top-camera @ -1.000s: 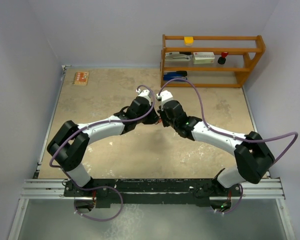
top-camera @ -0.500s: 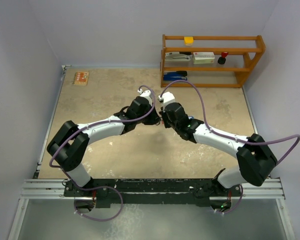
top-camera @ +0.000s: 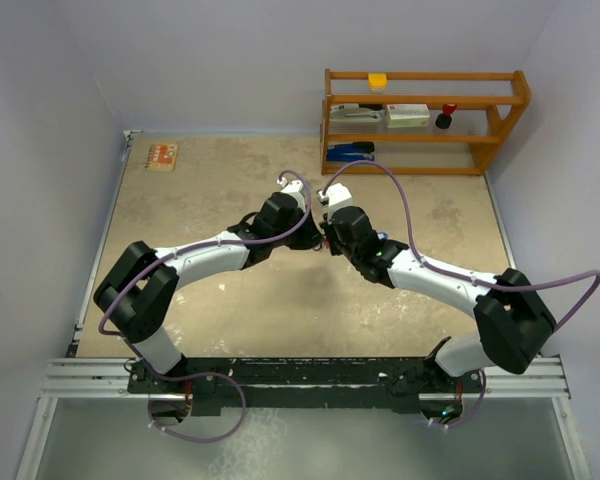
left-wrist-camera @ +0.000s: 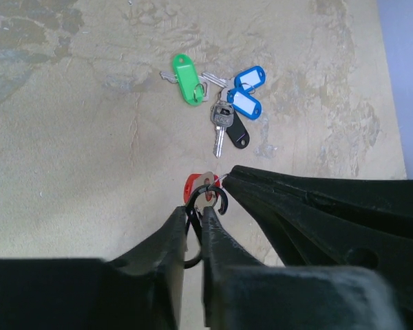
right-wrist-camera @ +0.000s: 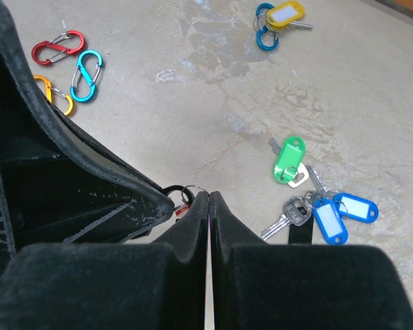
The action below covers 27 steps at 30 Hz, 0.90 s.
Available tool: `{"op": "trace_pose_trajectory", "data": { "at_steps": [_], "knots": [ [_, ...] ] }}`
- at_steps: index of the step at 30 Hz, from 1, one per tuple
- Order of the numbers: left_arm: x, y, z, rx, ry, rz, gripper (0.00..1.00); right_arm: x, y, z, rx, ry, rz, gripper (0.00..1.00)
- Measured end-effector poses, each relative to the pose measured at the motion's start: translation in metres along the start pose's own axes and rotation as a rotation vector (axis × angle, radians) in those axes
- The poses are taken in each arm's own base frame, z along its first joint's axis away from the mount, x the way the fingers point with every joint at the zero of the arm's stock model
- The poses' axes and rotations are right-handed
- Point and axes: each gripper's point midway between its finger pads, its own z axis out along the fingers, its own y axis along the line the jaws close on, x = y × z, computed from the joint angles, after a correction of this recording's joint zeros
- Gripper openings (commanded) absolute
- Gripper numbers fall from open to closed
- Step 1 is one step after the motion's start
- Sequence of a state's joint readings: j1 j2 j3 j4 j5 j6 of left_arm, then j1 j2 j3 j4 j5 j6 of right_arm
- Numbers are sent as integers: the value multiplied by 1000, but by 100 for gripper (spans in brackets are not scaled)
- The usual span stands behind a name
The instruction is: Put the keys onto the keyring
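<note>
The keyring (left-wrist-camera: 223,201), a black ring, projects from between the tips of the left gripper (left-wrist-camera: 196,212), which is clenched on it above the table (left-wrist-camera: 89,151). A red-tagged key (left-wrist-camera: 191,184) sits at the ring, directly ahead of the left fingertips.

The right gripper (right-wrist-camera: 208,197) is closed, finger against finger. Its tip meets the ring from the left gripper's right side and touches a thin silver loop there (whether the loop is pinched cannot be determined).

The loose keys (left-wrist-camera: 220,130) lie on the table well ahead of the left fingertips. The group comprises a green tag, two blue tags and a silver key with a black tag, all touching or overlapping. A yellow-tagged key (right-wrist-camera: 283,14) lies far beyond the right fingertips, apart from the group.

Three coloured clips (right-wrist-camera: 87,74) lie ahead and to the left of the right gripper.
</note>
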State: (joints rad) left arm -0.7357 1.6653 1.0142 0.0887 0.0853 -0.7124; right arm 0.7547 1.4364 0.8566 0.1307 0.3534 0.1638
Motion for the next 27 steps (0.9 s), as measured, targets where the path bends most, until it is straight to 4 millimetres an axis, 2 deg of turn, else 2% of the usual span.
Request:
{"op": "trace_pose_trajectory", "data": {
  "at_steps": [2,5,12,16,19,21,24,27],
  "knots": [
    [1,-1,0,6,5,2,42,0,0,0,1,-3,2,0],
    [2,-2,-1,13,13,10,55,0,-2,-1,11,-7,-2,0],
    [4,1,-1,4,17,17,58,-3,-6,-2,29,-20,-6,0],
    [1,10,-7,-46,-9,14,58,-4,-7,-2,35,-23,-7,0],
    [-10,23,-19,-110,-63,-8,61,-5,-8,-3,40,-24,-11,0],
    [-19,34,-28,-156,-111,-27,70,-4,-10,-3,47,-22,-14,0],
    [-33,52,-46,-231,-197,-69,77,-3,-13,-3,61,-14,-19,0],
    [-45,68,-62,-295,-275,-103,79,-10,-15,6,89,5,-22,0]
  ]
}}
